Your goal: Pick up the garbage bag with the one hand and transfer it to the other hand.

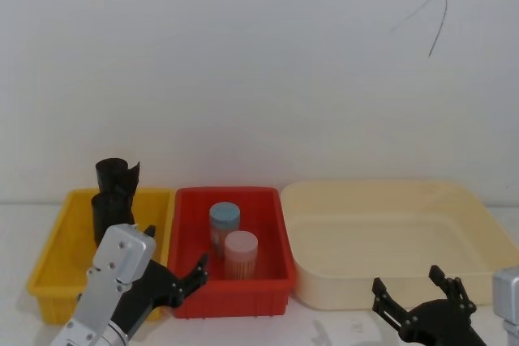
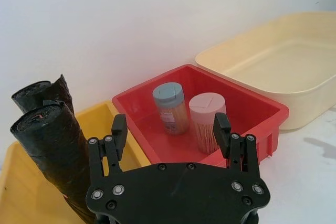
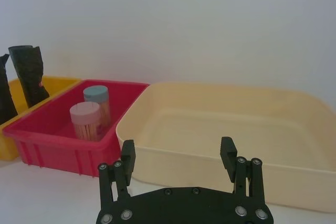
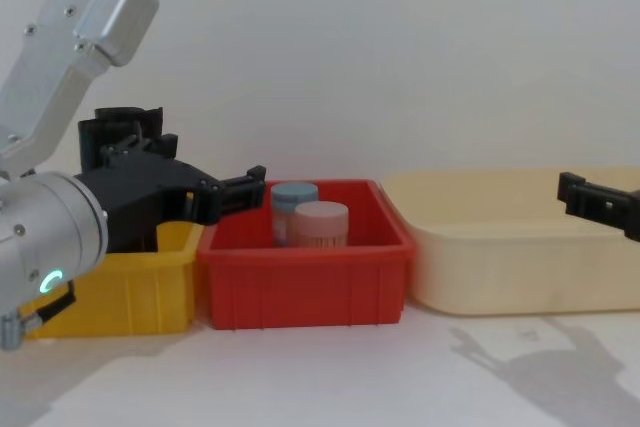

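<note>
Two garbage bag rolls stand upright in the yellow bin (image 1: pixel 49 261): the nearer roll (image 1: pixel 108 215) (image 2: pixel 52 150) and one behind it (image 1: pixel 117 174) (image 2: pixel 39 92). Both show far off in the right wrist view (image 3: pixel 29 72). My left gripper (image 1: pixel 174 250) (image 2: pixel 169 129), on the green-lit arm, hovers open and empty near the front of the yellow bin, just right of the nearer roll and apart from it. In the chest view the left gripper (image 4: pixel 215 185) points toward the red bin. My right gripper (image 1: pixel 407 279) (image 3: pixel 177 152) (image 4: pixel 595 202) is open and empty in front of the cream tub.
The red bin (image 1: pixel 268 293) in the middle holds a blue-lidded jar (image 1: pixel 225 218) and a pink-lidded jar (image 1: pixel 241 250). A large cream tub (image 1: pixel 324 281) sits to the right. A white wall stands close behind the bins. A gripper's shadow falls on the table in front.
</note>
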